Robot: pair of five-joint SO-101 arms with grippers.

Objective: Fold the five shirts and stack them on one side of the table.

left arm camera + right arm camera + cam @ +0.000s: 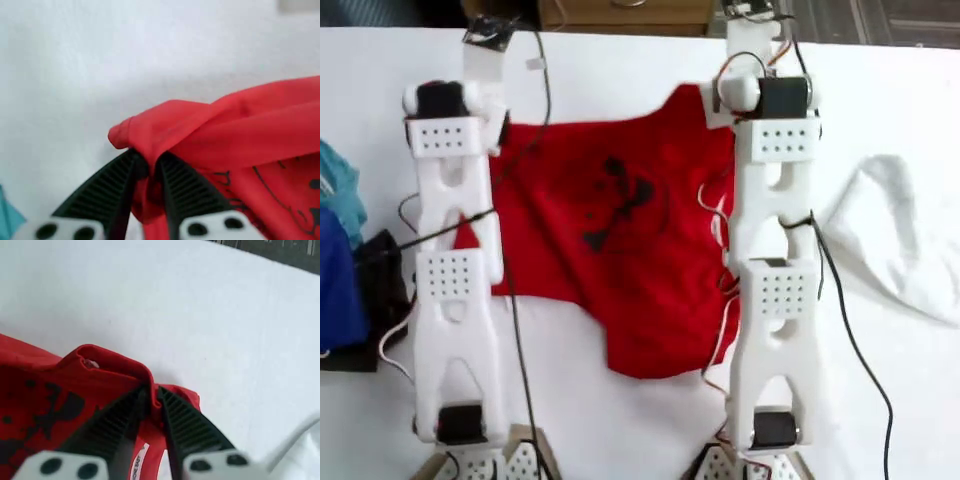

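A red shirt (620, 250) with a black print lies spread between my two arms on the white table (620, 70). My left gripper (150, 167) is shut on a bunched fold of the red shirt (210, 130) at its far left edge. My right gripper (151, 395) is shut on the red shirt (60, 385) at its collar, where a small label shows. In the high view the left arm (450, 250) and the right arm (775, 250) stretch over the shirt's two sides, hiding its edges.
A white shirt (895, 235) lies crumpled at the right. At the left edge sit a blue garment (338, 275), a teal one (342, 190) and a black one (382, 280). Cables (850, 330) trail across the table by the right arm.
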